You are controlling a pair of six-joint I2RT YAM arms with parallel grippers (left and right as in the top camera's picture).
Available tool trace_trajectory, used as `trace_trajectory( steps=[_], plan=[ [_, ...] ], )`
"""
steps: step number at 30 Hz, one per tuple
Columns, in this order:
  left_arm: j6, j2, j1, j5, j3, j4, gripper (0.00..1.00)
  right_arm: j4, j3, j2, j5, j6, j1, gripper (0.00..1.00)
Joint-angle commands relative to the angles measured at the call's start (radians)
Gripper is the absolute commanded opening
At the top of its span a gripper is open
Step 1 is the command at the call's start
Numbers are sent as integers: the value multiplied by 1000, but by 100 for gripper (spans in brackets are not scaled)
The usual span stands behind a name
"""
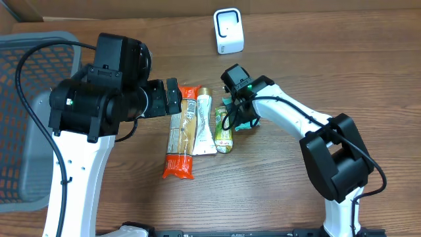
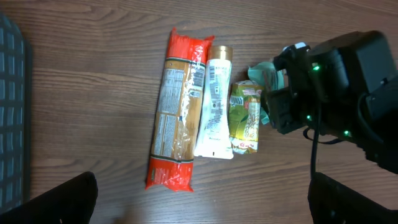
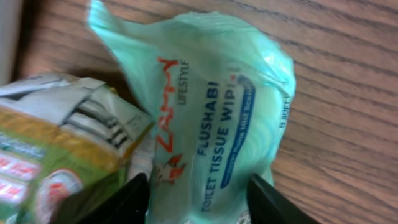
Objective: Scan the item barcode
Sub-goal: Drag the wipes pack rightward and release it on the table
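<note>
A mint-green pack of toilet tissue wipes (image 3: 211,106) lies on the wooden table, right of a green snack pouch (image 3: 56,143). My right gripper (image 3: 199,208) is down over it, its black fingers (image 3: 127,202) pressed against both sides of the pack. From overhead the pack (image 1: 250,123) peeks out beside the right gripper (image 1: 239,118). The white scanner (image 1: 228,31) stands at the back of the table. My left gripper (image 2: 202,205) hangs wide open above the table with nothing between its fingers, near the upper end of the pasta pack (image 2: 177,112).
In a row lie a red-ended pasta pack (image 1: 181,135), a white tube (image 1: 204,125) and the green pouch (image 1: 224,130). A grey mesh basket (image 1: 20,118) stands at the left edge. The left arm (image 1: 99,99) hovers left of the row.
</note>
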Motion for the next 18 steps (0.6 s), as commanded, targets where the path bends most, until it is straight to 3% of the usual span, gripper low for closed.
trace_trajectory(
  steps=[1, 6, 8, 9, 14, 18],
  plan=[
    [23, 5, -2, -3, 15, 3, 100, 2, 6, 47, 111, 2, 9, 44],
    [23, 5, -2, -3, 15, 3, 100, -28, 7, 48, 101, 2, 10, 19],
    [23, 5, -2, -3, 15, 3, 99, -67, 7, 48, 70, 2, 9, 13],
    [23, 5, -2, -3, 15, 3, 100, -74, 8, 48, 71, 2, 9, 4],
    [23, 5, -2, -3, 15, 3, 100, -182, 62, 35, -5, 2, 4, 4],
    [23, 5, -2, -3, 15, 3, 100, -238, 110, -31, -211, -35, -30, 4]
  ],
)
